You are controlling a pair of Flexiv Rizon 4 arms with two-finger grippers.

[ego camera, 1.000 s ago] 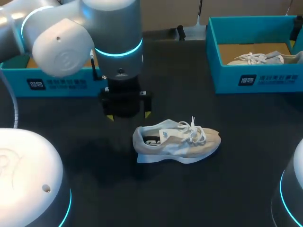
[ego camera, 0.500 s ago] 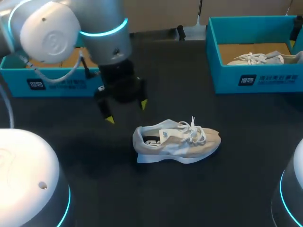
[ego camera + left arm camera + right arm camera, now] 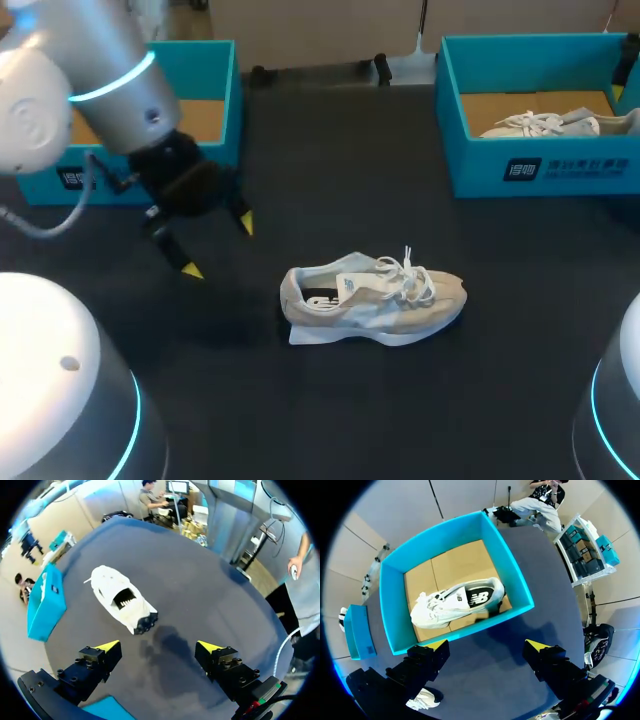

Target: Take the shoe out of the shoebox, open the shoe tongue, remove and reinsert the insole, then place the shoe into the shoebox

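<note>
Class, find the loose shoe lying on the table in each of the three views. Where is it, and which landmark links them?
Head view: the loose shoe stands mid-table, toe towards my right arm's side.
Left wrist view: the shoe is ahead of the left hand, heel nearest.
Right wrist view: seemingly only a pale sliver of it shows beside the right hand.
Landmark: the blue shoebox holding a second shoe.

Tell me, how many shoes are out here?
2. One beige shoe lies on the table; one white shoe sits inside the right shoebox. The left arm partly hides the left shoebox.
</note>
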